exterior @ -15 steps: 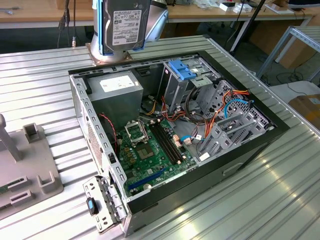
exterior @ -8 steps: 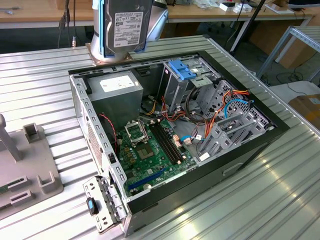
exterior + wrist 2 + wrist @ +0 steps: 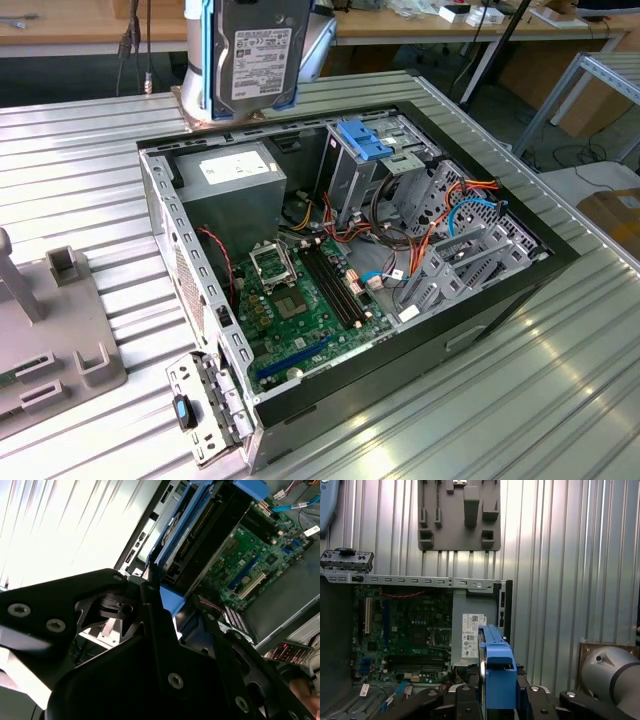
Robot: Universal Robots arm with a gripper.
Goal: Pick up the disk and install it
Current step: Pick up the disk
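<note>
The disk (image 3: 258, 55) hangs upright above the far rim of the open computer case (image 3: 170, 225), white label facing the exterior camera, a blue rail down its edge. In the first wrist view the disk's blue rail (image 3: 498, 672) stands edge-on between black fingers (image 3: 462, 700), and my gripper (image 3: 498, 700) is shut on the disk. The second wrist view looks along the disk (image 3: 192, 522) from behind the gripper (image 3: 160, 597), with the green motherboard (image 3: 260, 560) below. The drive cage with a light-blue latch (image 3: 365, 140) sits inside the case, toward the exterior view's right of the disk.
A grey power supply box (image 3: 235, 180) fills the case's far corner under the disk. Orange and blue cables (image 3: 450, 215) crowd the drive cage. A grey fixture plate (image 3: 55, 335) lies on the ribbed metal table (image 3: 500, 400) at the exterior view's left. The arm's base (image 3: 612, 677) stands behind the case.
</note>
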